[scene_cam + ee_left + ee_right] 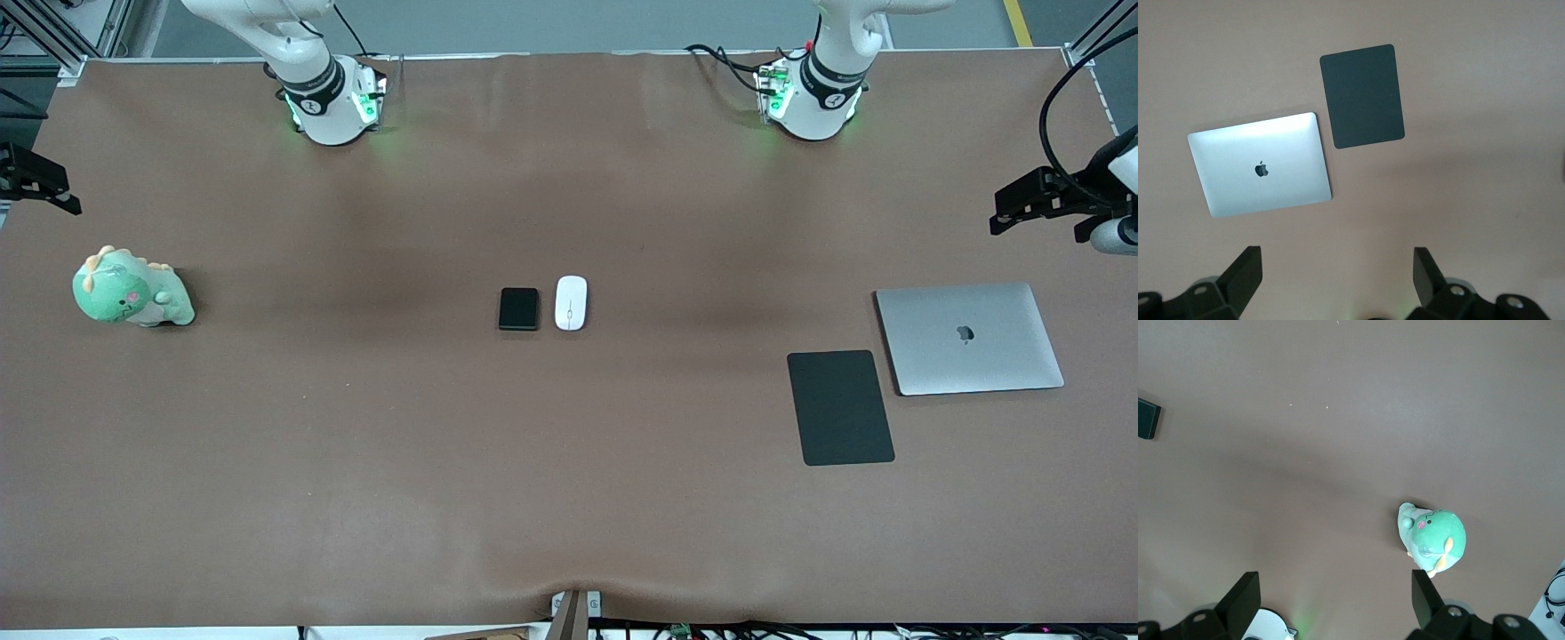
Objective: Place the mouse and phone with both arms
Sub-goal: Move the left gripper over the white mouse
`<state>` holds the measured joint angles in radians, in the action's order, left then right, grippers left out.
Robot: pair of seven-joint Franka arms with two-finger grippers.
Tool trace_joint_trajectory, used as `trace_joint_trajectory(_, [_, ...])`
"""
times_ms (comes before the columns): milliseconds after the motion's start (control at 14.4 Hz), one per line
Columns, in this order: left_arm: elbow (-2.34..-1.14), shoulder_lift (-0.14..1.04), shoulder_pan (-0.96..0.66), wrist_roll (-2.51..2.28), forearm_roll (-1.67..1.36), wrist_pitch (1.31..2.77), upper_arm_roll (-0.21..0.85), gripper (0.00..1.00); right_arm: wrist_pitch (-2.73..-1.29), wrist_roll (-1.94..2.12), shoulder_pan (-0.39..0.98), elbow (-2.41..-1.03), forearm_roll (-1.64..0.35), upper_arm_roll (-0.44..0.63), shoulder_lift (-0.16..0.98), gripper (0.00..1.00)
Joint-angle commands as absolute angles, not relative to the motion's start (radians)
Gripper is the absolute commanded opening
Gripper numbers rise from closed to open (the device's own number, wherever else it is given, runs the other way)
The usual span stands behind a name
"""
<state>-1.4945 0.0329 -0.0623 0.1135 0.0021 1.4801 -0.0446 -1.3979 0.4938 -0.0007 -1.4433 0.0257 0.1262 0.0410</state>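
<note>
The white mouse [571, 302] and the black phone [519, 308] lie side by side at the middle of the brown table, the mouse toward the left arm's end. The phone's corner also shows in the right wrist view [1147, 418]. Both hands are at the side edges of the front view, where the arm bases also show. My left gripper [1337, 273] is open and empty, high over bare table. My right gripper [1336, 597] is open and empty, high over the table near its own base.
A black mouse pad [840, 407] [1362, 96] and a shut silver laptop [969, 338] [1261, 164] lie toward the left arm's end. A green plush dinosaur [132, 291] [1434, 538] sits toward the right arm's end. The black shapes at the front view's side edges are my grippers.
</note>
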Motion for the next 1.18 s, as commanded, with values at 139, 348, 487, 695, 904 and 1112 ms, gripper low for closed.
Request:
trace_joint_trajectory(139, [-1.477, 0.021, -0.055, 0.124, 0.003, 1.485, -0.031, 1.00, -1.370, 0.506, 0.002, -1.437, 0.011, 0.127, 0.034, 1.00])
trace_joint_trajectory(348, [-1.476, 0.051, -0.093, 0.111, 0.000, 1.485, 0.000, 1.00, -1.378, 0.506, -0.008, -1.436, 0.026, 0.130, 0.037, 1.00])
trace_joint_trajectory(487, [-1.474, 0.087, -0.147, 0.036, -0.012, 1.485, 0.038, 1.00, -1.368, 0.506, -0.009, -1.436, 0.023, 0.132, 0.035, 1.00])
trace_joint_trajectory(695, [-1.482, 0.139, -0.273, -0.189, -0.029, 1.532, 0.122, 1.00, -1.352, 0.506, -0.003, -1.436, 0.020, 0.130, 0.034, 1.00])
trace_joint_trajectory(904, [-1.502, 0.224, -0.394, -0.416, -0.069, 1.664, 0.179, 1.00, -1.348, 0.505, 0.005, -1.436, 0.011, 0.126, 0.035, 1.00])
trace_joint_trajectory(1112, [-1.506, 0.329, -0.555, -0.611, -0.060, 1.807, 0.189, 1.00, -1.348, 0.503, 0.034, -1.436, 0.011, 0.124, 0.034, 1.00])
